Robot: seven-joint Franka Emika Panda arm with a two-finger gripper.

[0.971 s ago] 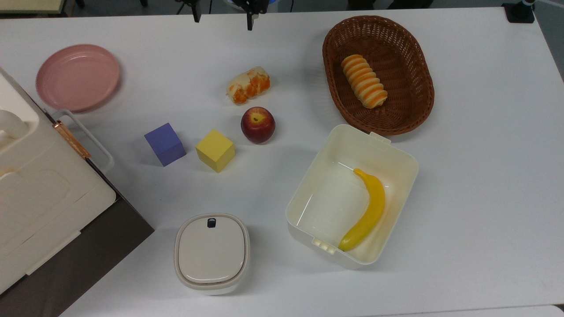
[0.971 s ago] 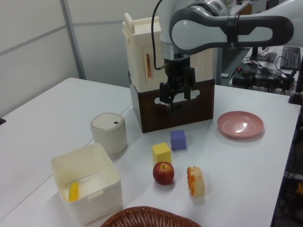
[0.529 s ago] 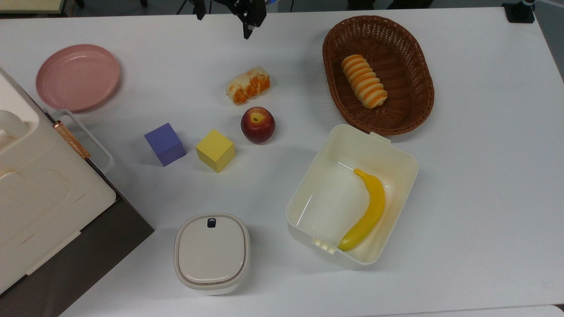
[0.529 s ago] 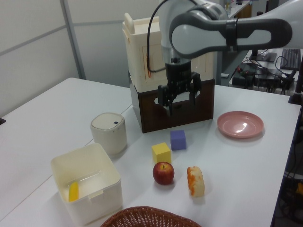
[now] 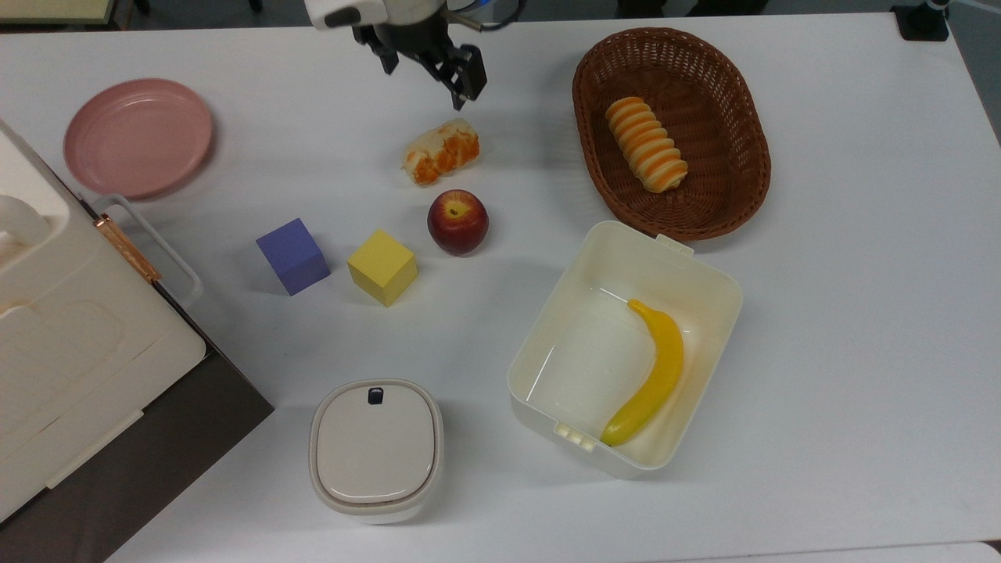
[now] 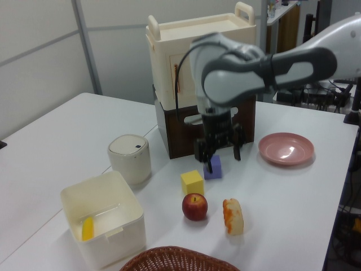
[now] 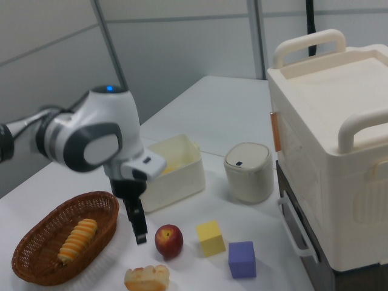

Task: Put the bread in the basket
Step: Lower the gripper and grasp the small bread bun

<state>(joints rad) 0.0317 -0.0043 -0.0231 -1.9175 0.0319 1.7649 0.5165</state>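
The bread is a stubby cream roll with orange patches, lying on the white table above the apple in the top view. It also shows in the left view and the right view. The brown wicker basket sits toward the top view's right, its rim at the left view's bottom edge. It holds a striped roll. My gripper hangs open and empty above the table, just beyond the bread and not touching it. The left view puts the gripper above the purple cube.
A red apple, a yellow cube and a purple cube lie near the bread. A cream tub holds a banana. A lidded pot, a pink plate and a large cream case stand to the top view's left.
The gripper has come down and moved toward the bread, turning about its wrist, and stays open. Nothing on the table has moved.
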